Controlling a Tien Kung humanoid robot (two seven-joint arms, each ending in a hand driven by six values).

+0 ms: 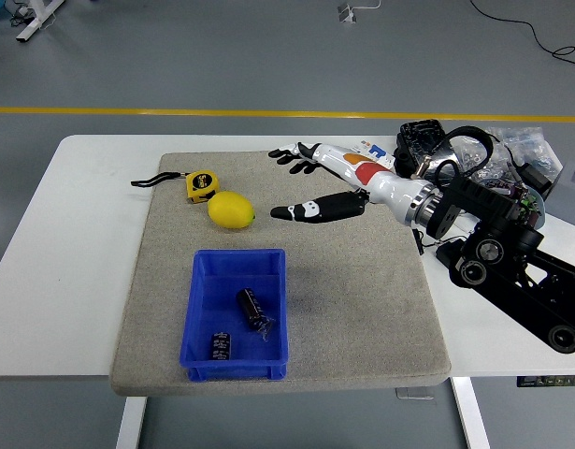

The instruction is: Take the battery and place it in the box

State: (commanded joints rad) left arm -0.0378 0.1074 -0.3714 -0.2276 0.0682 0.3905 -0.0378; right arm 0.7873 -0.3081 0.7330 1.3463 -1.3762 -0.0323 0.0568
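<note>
Grey workshop floor with a yellow line behind; white table [81, 201] carries a beige felt mat [362, 309], where the work area sits.

Right hand [320, 182]: over the mat's far right part, fingers spread and extended, thumb stretched toward the lemon [231, 210]. It holds nothing and is well apart from the box. Left hand not in view.

Blue box [198, 309] sits at the mat's near left. Battery [251, 307], a dark cylinder, lies on its side inside the box, toward the right wall. Long axis runs diagonally, from upper left to lower right in the head view; thin leads seem to stick out at the lower right end, though they are small and hard to resolve. A second dark battery [220, 345] lies near the front wall, apart from the first.

Judgement: the placing step looks done, since the battery rests in the box and the hand is empty.

Risks from here:
- An outstretched thumb or fingers sweeping low over the mat could knock the lemon or the yellow tape measure [202, 184], both just left of the hand.
- The forearm is close to the clutter at the table's right: black case [420, 140], bags of parts [511, 150], and a bowl of batteries [535, 208]. A wide swing to fetch another one could tip the bowl.
- A new drop into the box could land on the batteries already there and bend their leads.
</note>
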